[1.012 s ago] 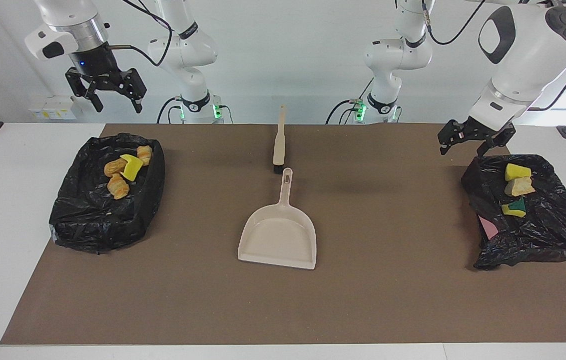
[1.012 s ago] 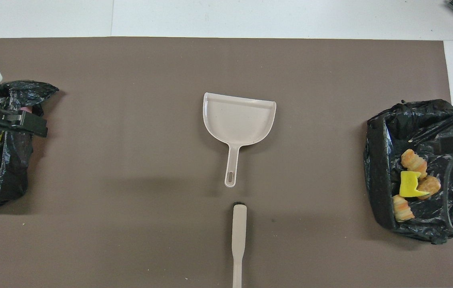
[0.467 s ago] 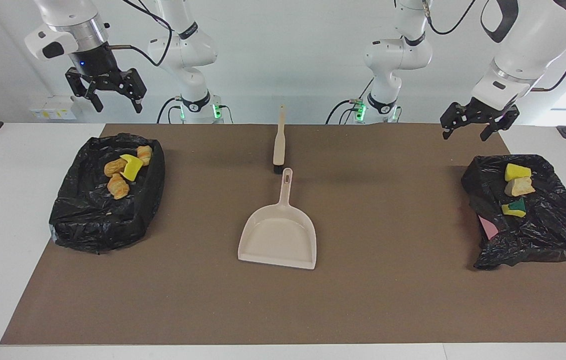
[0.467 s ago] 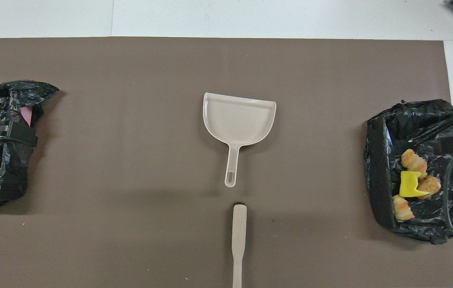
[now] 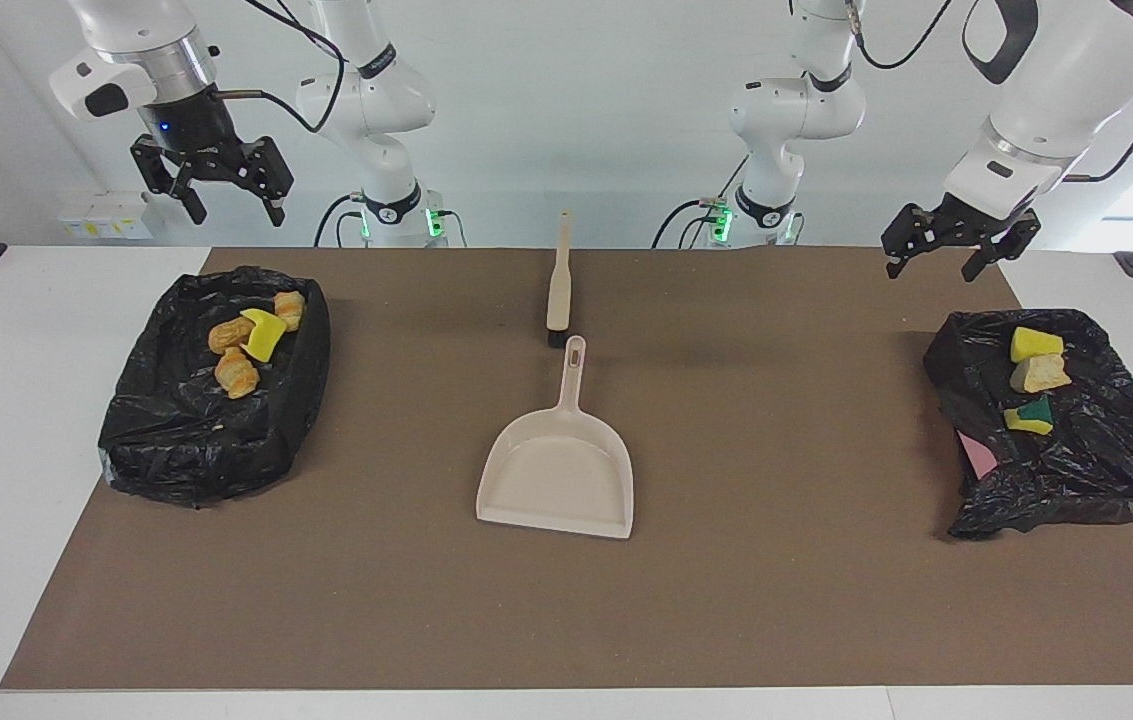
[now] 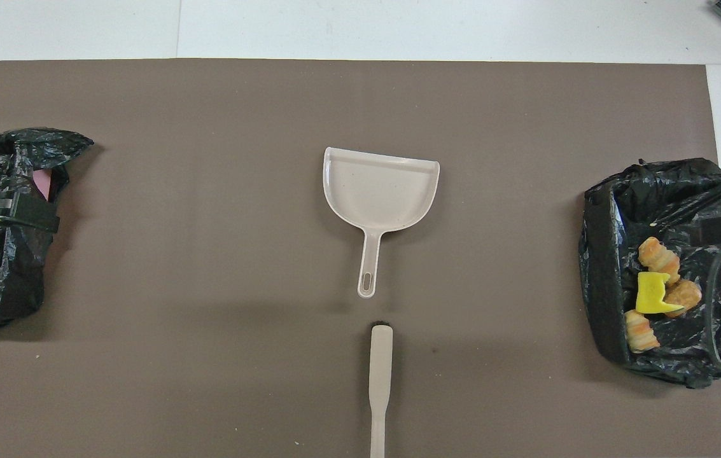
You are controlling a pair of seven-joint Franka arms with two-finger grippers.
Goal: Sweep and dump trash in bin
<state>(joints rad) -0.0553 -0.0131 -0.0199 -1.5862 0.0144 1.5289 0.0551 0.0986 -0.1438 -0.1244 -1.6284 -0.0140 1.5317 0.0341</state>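
Both sets of jaws stand wide and hold nothing: the left gripper hangs above one black-lined bin, the right gripper above the other bin. The trash, yellow sponge chunks and orange-tan bread pieces, lies inside the two bins at the bench's ends.
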